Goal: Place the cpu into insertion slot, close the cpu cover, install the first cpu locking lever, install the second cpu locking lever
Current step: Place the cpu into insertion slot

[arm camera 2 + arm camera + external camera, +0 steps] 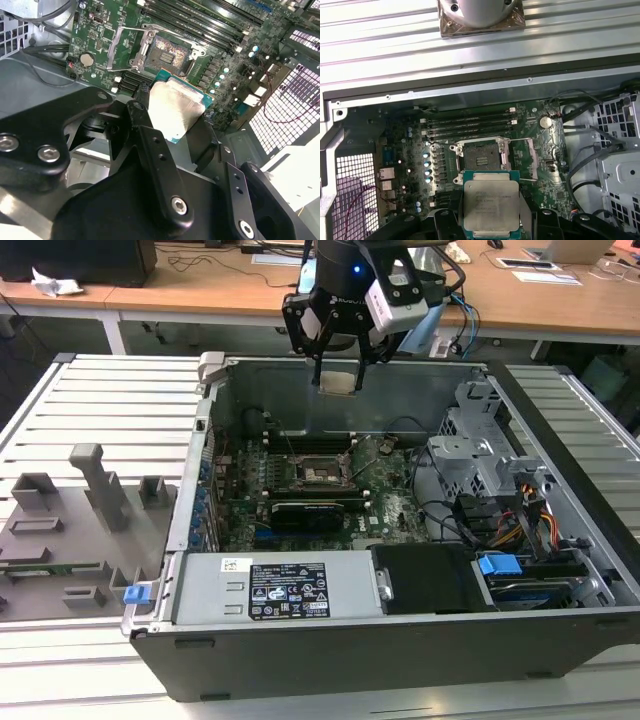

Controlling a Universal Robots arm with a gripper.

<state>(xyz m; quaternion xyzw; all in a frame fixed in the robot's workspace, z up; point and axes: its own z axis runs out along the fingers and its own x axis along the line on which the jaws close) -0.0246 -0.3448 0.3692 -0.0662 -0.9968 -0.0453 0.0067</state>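
Fingers clenched on the cpu — held high, the insertion slot well below them, cpu cover open.

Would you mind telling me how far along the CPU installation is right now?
Nothing is finished yet. The gripper holds the cpu above the open case. The insertion slot is empty and the cpu cover stands open, so seating, closing and both lever steps remain.

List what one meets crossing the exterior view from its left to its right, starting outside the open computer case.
Grey fixture blocks → insertion slot → metal drive cage → orange and yellow cables.
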